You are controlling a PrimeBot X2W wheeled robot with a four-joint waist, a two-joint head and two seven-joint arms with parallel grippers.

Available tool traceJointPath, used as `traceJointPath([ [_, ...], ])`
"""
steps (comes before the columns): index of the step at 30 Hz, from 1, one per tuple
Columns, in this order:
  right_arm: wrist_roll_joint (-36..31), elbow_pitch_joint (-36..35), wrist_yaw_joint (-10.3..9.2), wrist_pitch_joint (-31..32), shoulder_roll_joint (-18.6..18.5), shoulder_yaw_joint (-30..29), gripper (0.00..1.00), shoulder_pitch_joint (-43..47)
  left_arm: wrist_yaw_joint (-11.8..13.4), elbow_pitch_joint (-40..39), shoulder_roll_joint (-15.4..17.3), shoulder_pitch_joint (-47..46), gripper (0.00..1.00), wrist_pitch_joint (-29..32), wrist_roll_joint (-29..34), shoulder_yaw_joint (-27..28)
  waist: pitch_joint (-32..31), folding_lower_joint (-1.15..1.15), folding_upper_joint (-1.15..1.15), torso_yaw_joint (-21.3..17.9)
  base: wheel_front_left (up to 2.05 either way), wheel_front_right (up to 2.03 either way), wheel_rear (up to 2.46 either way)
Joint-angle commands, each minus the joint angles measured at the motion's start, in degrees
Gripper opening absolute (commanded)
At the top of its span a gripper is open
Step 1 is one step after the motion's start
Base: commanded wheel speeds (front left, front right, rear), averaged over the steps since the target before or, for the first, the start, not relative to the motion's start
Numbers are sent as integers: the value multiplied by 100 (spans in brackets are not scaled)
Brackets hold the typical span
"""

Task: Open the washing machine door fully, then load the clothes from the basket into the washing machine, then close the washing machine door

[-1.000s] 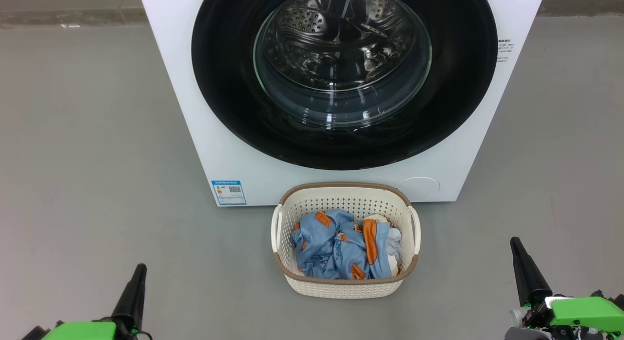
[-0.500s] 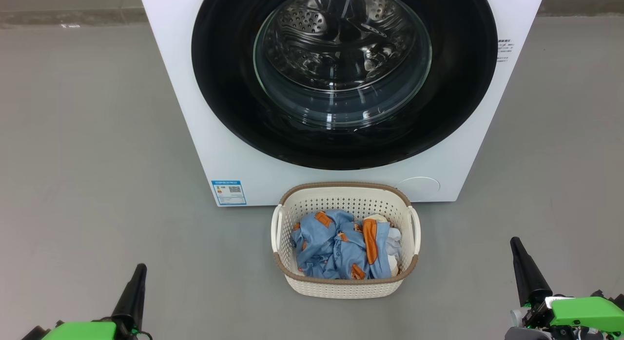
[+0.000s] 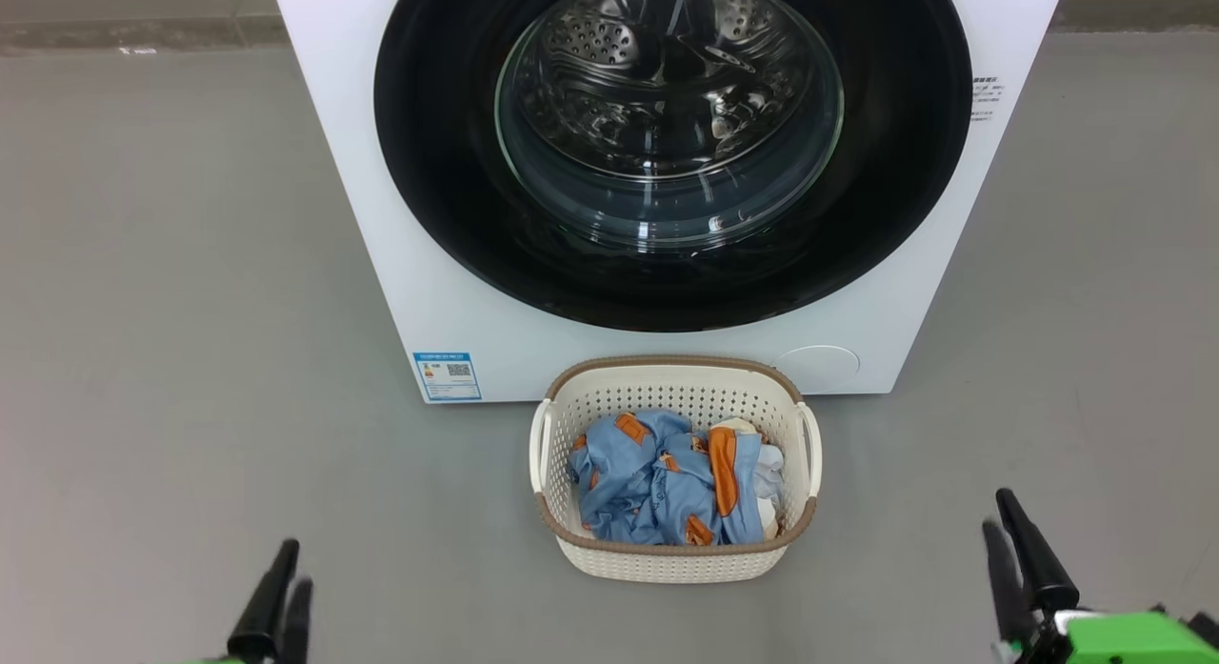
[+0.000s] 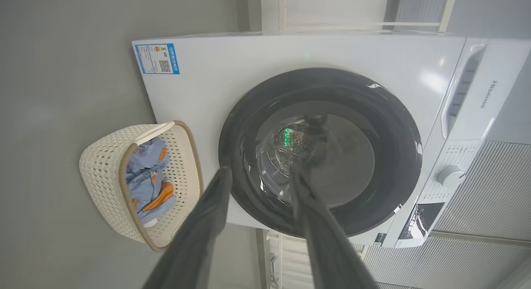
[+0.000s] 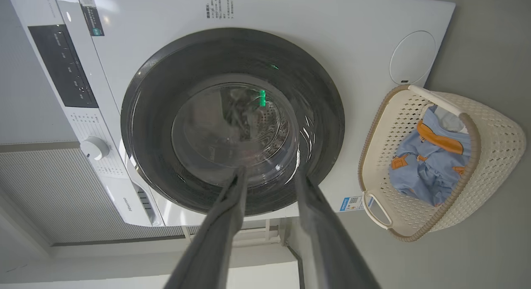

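The left gripper (image 3: 296, 564) sits at the lower left over the grey floor (image 3: 171, 311), well apart from every item; in the left wrist view its two dark fingers (image 4: 207, 222) stand spread with a clear gap and hold nothing. The washing machine (image 3: 352, 216) stands on the floor at the far centre, with a blue label sticker (image 3: 448, 375) at the lower left corner of its front. The washing machine door (image 3: 438, 169) is closed flush against the front, and the steel drum (image 3: 657, 64) shows through its glass window. The basket (image 3: 667, 561) stands upright on the floor just in front of the machine, below the door; contact cannot be determined. The clothes (image 3: 657, 483) lie bunched inside the basket. A round cap (image 3: 816, 369) sits at the lower right of the front. The right gripper (image 3: 995, 512) sits at the lower right, fingers spread and empty.
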Motion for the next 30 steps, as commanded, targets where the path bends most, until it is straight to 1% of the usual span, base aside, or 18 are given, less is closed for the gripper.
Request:
traceJointPath([
  [1,-4,-70,0,-7,-10,8,100,-47,-1,-56,30,-55,100,-14,8,3,3,0,0,0,0,0,0],
  [6,-19,-119,0,-78,-11,52,100,-86,-3,-107,35,-94,100,-94,51,-43,-1,9,0,4,0,0,0],
  [11,-30,-150,1,-149,-11,113,100,-131,-6,-155,41,-129,100,-181,100,-89,11,1,0,7,0,0,0],
  [25,-78,-342,2,-348,-20,285,100,-253,-14,-305,80,-252,100,-425,291,-228,39,0,0,0,0,0,0],
  [30,-206,-415,2,-453,-57,381,100,-299,-17,-363,98,-293,100,-513,423,-275,53,0,0,-2,0,0,0],
])
